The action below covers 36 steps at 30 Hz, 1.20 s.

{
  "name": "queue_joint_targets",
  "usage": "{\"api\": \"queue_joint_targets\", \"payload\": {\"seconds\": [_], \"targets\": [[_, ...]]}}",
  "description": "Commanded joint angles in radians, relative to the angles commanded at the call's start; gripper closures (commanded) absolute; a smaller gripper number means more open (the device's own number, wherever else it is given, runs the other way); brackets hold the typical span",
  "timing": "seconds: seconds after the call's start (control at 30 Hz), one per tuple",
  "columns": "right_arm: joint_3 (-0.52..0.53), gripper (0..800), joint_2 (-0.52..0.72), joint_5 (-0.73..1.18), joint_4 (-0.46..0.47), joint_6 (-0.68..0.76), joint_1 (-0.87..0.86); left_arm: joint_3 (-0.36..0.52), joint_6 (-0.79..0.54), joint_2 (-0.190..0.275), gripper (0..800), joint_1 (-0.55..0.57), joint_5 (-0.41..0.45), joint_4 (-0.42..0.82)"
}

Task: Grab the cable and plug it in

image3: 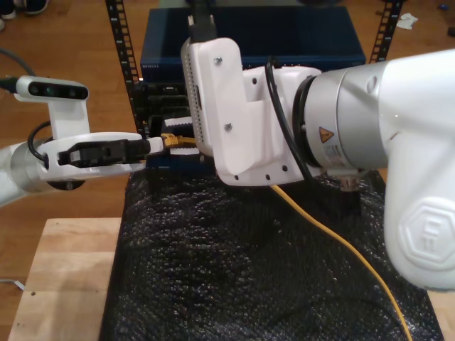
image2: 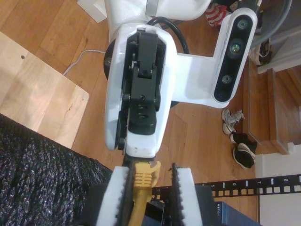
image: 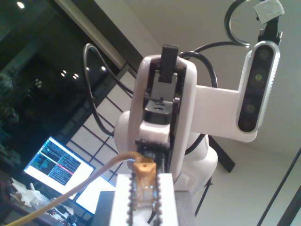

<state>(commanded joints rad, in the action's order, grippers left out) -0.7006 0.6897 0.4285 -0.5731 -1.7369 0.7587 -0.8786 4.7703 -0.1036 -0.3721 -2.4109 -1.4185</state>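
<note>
Orange-yellow network cable [image3: 334, 238] runs up from the exterior view's lower right corner, across black bubble wrap [image3: 234, 277], and passes under a large white arm that takes up the exterior view's right half. The cable's end sits between two robot grippers that face each other in front of a dark blue rack-mounted unit [image3: 284, 35].

My first gripper [image: 145, 180] reaches in level from the exterior view's left. Its white toothed fingers [image: 121, 197] are pressed tight against both sides of the cable's small clear plug. From the far end of the plug, the cable bends away to one side.

My second gripper [image2: 148, 172] belongs to the large near arm. The cable's yellow boot stands between its toothed fingers. The boot rests against one finger, and a thin dark gap shows beside the other, so the jaws are slightly parted and not clamped. The cable runs back between those fingers toward the palm.

A white bracket above my first gripper carries a slim camera bar [image3: 50, 90]. A pale wooden tabletop [image3: 57, 277] shows beside the bubble wrap at the exterior view's lower left. A lit monitor [image: 59, 162] glows behind the grippers in the first wrist view.
</note>
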Motion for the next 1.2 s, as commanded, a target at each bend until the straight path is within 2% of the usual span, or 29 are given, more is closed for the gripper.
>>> {"api": "queue_joint_targets", "payload": {"seconds": [0.5, 0.77, 1.03, 1.1, 1.2], "targets": [[0.006, 617, 0.000, 0.000, 0.000, 0.000, 0.000, -0.002, 0.000, 0.000, 780, 0.000, -0.006, -0.002], [0.006, 661, 0.002, 0.000, 0.000, 0.000, 0.000, -0.002, 0.000, 0.000, 780, 0.000, -0.006, -0.002], [0.008, 767, 0.002, -0.002, 0.000, 0.000, 0.000, -0.002, 0.000, 0.000, 777, 0.002, -0.008, -0.002], [0.008, 782, 0.002, -0.002, 0.000, 0.000, 0.000, -0.002, 0.003, 0.000, 747, 0.002, -0.008, 0.000], [0.009, 798, 0.003, -0.002, 0.000, 0.000, -0.002, -0.002, 0.023, -0.002, 582, 0.002, -0.025, 0.000]]}}
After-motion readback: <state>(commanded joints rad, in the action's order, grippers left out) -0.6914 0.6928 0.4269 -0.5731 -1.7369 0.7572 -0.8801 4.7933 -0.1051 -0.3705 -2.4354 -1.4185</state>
